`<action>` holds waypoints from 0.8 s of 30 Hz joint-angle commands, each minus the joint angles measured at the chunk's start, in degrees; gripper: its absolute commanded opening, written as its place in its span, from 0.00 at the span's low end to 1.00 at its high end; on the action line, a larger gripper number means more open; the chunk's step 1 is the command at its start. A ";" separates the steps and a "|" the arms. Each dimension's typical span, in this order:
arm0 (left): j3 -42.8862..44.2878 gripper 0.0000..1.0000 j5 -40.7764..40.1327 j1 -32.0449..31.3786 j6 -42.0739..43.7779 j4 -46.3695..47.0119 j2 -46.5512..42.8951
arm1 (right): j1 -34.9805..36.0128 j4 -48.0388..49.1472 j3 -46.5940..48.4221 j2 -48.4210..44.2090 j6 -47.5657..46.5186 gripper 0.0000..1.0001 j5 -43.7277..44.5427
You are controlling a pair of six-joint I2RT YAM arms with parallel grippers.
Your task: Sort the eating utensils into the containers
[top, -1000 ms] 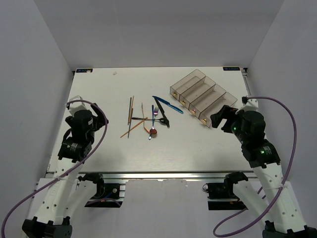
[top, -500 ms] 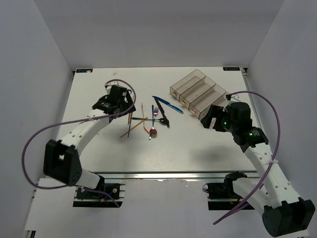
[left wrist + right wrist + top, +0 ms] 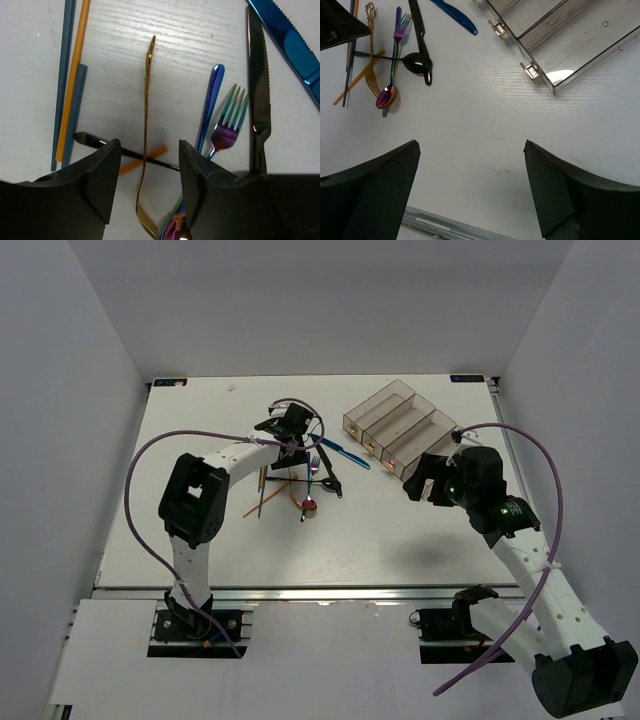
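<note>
Two slips seemed likely to me. My left pincer (image 3: 147, 150) stood part-open with nothing in it. Its fingers straddled the gold-toned piece (image 3: 146, 100) exactly where a thin black handle (image 3: 95, 141) and an orange chopstick (image 3: 159, 149) crossed it. A squeeze there could have caught all three together, or knocked the crossed ones askew. So slim a handle, lying flat on the table (image 3: 175, 50), could also have skated out from between my pads. The gold-toned piece lay straight between my fingers, touching neither, its length stretching ahead of them. Just outside one finger lay the iridescent spoon (image 3: 210, 100) and iridescent fork (image 3: 227, 125). Beyond those was the black knife (image 3: 259, 90), and farther out the blue knife (image 3: 290, 40). The containers (image 3: 400, 425) sat well apart, over by my right pincer (image 3: 471, 145), which gaped wide and empty.
</note>
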 commanded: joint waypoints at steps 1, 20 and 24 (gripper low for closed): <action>4.38 0.57 -1.88 0.35 0.34 -1.37 1.00 | 0.63 2.01 -0.44 -0.93 -1.40 0.89 -0.81; 6.33 0.06 -4.35 0.44 0.25 -1.30 8.40 | 1.51 2.28 0.17 -0.84 -1.66 0.89 -1.34; 3.86 0.00 -3.11 0.44 0.34 1.43 2.78 | 1.59 3.32 0.08 -0.49 -1.57 0.89 -3.00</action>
